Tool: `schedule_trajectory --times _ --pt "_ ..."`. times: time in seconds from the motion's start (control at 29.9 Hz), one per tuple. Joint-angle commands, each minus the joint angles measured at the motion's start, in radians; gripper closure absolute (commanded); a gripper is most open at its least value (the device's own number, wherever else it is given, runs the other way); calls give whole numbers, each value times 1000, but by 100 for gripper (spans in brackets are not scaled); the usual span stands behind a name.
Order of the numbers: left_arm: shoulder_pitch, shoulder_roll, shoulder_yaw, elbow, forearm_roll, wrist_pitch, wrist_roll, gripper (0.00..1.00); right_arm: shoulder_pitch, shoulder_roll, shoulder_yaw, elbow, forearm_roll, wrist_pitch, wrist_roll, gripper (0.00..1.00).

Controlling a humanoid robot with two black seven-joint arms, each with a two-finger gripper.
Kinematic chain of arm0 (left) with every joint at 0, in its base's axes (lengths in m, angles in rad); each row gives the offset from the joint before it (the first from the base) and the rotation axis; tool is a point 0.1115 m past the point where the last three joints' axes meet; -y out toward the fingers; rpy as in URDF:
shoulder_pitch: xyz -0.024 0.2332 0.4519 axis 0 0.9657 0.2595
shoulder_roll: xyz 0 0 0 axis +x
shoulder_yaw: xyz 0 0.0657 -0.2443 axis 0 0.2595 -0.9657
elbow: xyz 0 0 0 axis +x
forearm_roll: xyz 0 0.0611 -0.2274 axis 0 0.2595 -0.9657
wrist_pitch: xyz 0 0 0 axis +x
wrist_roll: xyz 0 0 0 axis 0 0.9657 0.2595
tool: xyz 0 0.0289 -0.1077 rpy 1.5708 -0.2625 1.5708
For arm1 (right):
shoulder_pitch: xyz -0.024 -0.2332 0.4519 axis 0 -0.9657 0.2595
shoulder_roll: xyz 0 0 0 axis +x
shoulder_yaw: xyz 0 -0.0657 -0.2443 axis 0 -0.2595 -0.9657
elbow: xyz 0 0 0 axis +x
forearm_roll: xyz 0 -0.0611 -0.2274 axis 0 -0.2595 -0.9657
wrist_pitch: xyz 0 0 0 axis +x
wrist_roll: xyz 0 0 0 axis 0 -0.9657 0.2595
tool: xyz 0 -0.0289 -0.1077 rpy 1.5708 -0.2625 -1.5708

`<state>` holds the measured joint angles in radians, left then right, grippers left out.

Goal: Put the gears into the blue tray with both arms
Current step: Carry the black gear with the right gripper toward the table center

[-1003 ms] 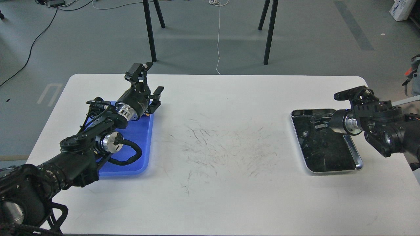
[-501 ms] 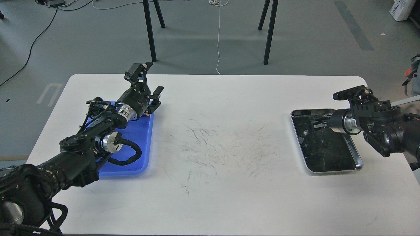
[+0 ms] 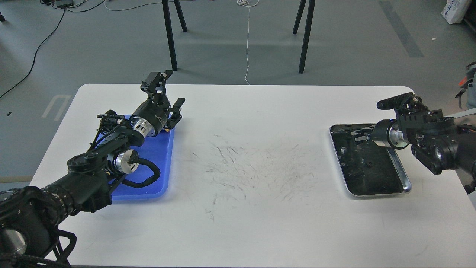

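1 blue tray (image 3: 156,163) sits at the table's (image 3: 253,223) 9 o'clock, 1 steel tray (image 3: 403,175) at 3 o'clock. Gears cannot be counted on its dark floor. Left end effector (image 3: 169,91) gapes wide, empty, above the blue tray's far end. Right end effector (image 3: 359,136) reaches over the steel tray; its opening cannot be told.

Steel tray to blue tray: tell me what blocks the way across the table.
Nothing visible does. The white table between the steel tray and the blue tray shows only dark scuff marks. The left arm lies over the blue tray itself, its left gripper above the far right corner.
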<state>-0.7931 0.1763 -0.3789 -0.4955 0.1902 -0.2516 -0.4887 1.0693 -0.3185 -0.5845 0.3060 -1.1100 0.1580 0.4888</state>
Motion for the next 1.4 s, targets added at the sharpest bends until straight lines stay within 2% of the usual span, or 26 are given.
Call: schedule_trajectory --times 0.0,0.74,1.37 --pt "0 -1 0 0 0 0 0 0 11 1 0 5 1 8 0 98" --pt "-1 -3 0 0 0 0 0 0 86 4 2 13 7 17 0 98" --pt "-1 5 0 0 0 -21 0 0 103 231 46 8 50 69 0 97"
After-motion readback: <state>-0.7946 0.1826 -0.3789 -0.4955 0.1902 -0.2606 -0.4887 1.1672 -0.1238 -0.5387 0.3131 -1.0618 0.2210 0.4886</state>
